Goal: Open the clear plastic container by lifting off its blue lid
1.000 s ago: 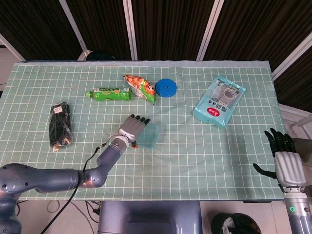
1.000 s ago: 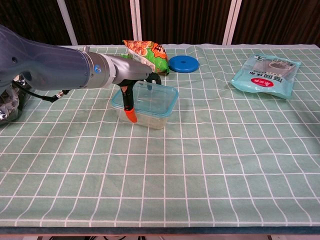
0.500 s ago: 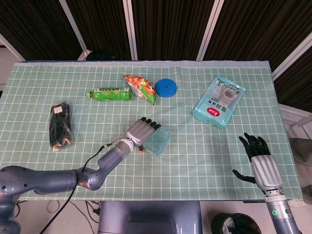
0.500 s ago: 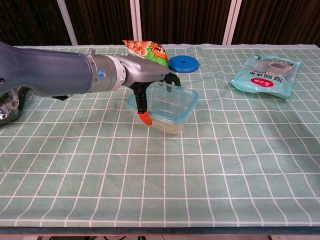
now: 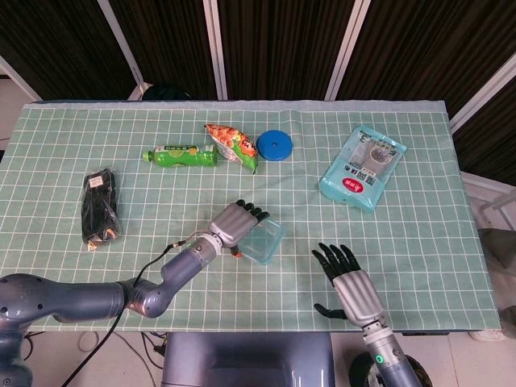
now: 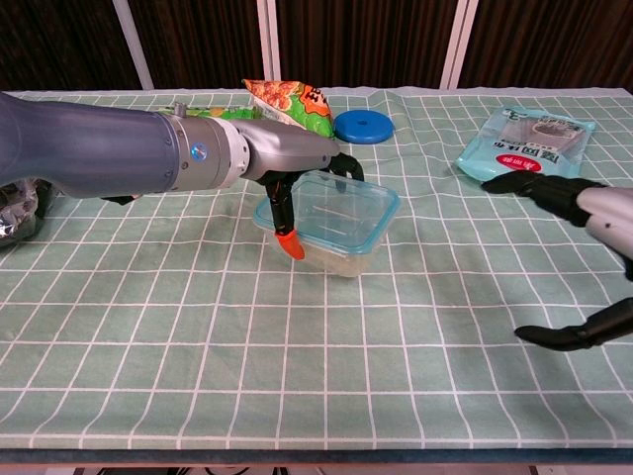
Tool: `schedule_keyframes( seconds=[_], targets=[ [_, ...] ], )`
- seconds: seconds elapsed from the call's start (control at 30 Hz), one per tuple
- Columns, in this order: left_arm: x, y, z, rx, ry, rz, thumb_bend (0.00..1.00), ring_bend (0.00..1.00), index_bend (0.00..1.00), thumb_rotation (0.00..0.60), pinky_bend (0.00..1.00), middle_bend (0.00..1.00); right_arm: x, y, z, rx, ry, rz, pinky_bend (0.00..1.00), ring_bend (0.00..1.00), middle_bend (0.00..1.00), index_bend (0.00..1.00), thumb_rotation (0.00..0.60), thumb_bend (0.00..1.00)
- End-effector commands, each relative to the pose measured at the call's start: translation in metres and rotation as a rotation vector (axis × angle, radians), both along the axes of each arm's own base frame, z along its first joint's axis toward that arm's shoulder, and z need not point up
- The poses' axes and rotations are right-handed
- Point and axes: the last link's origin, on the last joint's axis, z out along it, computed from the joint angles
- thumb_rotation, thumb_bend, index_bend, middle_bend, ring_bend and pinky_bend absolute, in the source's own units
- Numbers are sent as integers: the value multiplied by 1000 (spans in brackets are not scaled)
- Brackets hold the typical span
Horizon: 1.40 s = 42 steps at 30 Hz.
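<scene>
From the head view, the left hand (image 5: 235,223) is grasping the clear plastic container (image 5: 263,240) with its blue lid (image 5: 266,235) on, near the middle of the green checked tablecloth (image 5: 403,234); the right hand (image 5: 348,278) is hovering released at the near edge, fingers spread. From the chest view, the left hand (image 6: 297,158) is gripping the container (image 6: 331,220) from its left side, the lid (image 6: 341,208) tilting, while the right hand (image 6: 579,257) is hanging empty at the right.

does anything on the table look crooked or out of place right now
Yes: the clear plastic container sits askew, turned at an angle to the tablecloth grid, with the left hand gripping it. Its blue lid is on. Nothing looks spilled or damaged.
</scene>
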Motion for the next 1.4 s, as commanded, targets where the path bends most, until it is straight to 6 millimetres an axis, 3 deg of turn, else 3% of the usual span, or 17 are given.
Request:
schedule_keyframes(
  seconds=[0.03,0.57,1.0,1.4],
  targets=[
    [1,-1,0,-7,-2,3,92,271,232,600,405,277,13,-5,-16,-9,1,3,0,0,0,0,600,277],
    [7,-10,-5,-47,17,13,92,271,231,600,405,278,25,-18,-41,-51,-56,-59,0,0,0,0,600,277],
    [13,-15,-8,-55,12,23,92,271,230,600,405,277,50,-26,-64,-15,-91,-49,0,0,0,0,600,277],
    [17,-17,-7,-62,15,17,93,271,229,600,405,277,58,-39,-63,-61,-101,-60,0,0,0,0,600,277]
  ],
)
